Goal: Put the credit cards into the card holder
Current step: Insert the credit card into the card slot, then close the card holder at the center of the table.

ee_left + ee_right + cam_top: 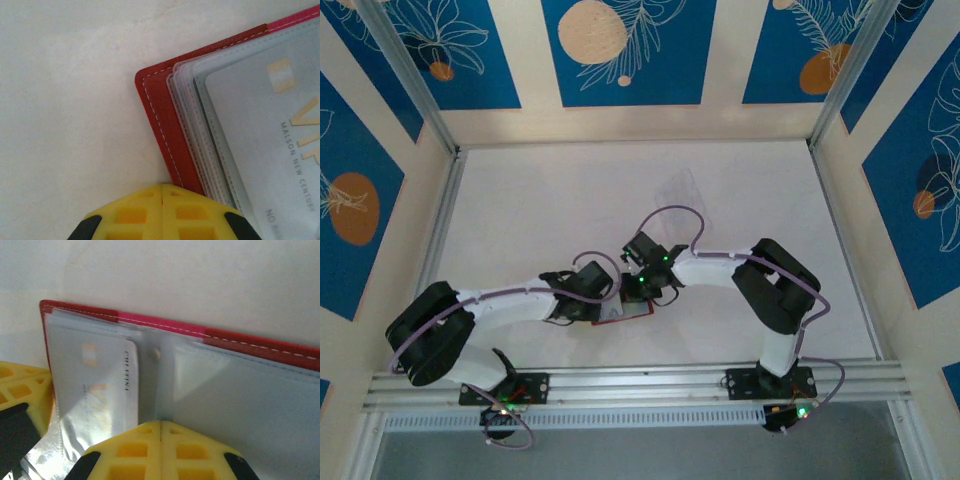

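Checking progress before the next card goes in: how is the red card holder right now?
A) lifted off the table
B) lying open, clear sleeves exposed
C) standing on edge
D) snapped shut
B: the card holder lies flat on the table, its red cover spread and its clear sleeves fanned out, with a VIP card among them.

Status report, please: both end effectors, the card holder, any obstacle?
Left end effector shut, at edge of card holder. Right end effector shut, over the open holder. VIP card in a clear sleeve. No obstacle seen.
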Motion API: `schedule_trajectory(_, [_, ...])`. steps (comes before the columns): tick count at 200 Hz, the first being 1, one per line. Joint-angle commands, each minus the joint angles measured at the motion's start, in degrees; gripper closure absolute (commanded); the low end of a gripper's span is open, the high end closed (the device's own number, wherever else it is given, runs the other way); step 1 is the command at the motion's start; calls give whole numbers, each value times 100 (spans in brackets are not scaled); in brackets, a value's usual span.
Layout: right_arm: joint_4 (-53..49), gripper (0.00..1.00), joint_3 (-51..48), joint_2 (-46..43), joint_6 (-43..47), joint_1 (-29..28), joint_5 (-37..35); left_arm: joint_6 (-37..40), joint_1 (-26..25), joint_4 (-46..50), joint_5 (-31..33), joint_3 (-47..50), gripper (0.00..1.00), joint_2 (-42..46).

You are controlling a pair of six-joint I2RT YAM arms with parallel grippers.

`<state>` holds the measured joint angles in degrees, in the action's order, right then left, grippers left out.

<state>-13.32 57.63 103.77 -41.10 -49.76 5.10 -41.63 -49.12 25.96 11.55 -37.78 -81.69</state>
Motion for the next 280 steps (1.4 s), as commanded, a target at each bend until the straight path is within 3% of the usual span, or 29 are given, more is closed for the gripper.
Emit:
schedule_trajectory(1, [-49,100,201,109,92,-146,153,31,52,-756,-236,209,96,-443])
schedule_trajectory(79, [277,100,363,454,-120,-352,468,45,32,-898,-338,94,96,-635])
schedule_trajectory(104, [-101,100,440,96,32,-293,31,58,32,-873,-320,74,96,-614])
schedule_trajectory(125, [-1220,100,852,-142,252,-222,-659,75,34,-830,-311,77,95,-549])
schedule_trajectory(162, [-2748,89,1256,-554,385,-202,-1929,137,29,-776,-311,15,94,-453])
schedule_trajectory(188, [-3347,74,1267,-614,315,-195,-2700,150,33,-817,-384,-10,94,-434])
schedule_trajectory(222, [-3366,61,1136,-434,233,-199,-2776,164,34,-759,-383,-80,93,-409])
schedule_trajectory(280, [-3079,63,1088,8,244,-221,-2466,146,34,-691,-371,-94,93,-330])
